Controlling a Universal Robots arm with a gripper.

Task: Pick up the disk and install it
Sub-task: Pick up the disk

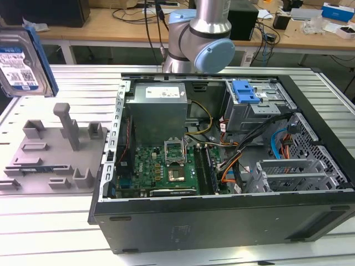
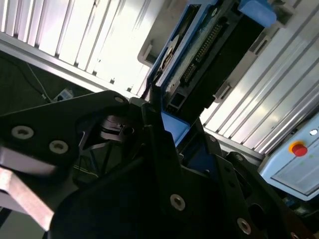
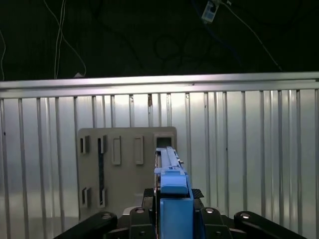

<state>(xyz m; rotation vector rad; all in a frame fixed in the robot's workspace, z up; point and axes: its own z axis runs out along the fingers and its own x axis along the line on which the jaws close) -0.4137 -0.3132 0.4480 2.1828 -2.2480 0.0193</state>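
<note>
1. Exterior view is showing the flat silver-metal disk (image 1: 19,61), a blue plastic rail around it, hanging upright at the exterior view's left, above the grey moulded fixture plate (image 1: 50,149).
2. The black gripper (image 2: 172,124) is clamping the disk's blue rail (second wrist view).
3. The open black computer case (image 1: 222,221) is lying beside the plate.

We see an open PC case (image 1: 222,224) w/ grey PSU (image 1: 158,113) & green mobo (image 1: 163,166) inside, on a slatted table (image 1: 44,233), grey fixture plate (image 1: 50,163) just beside it.
</note>
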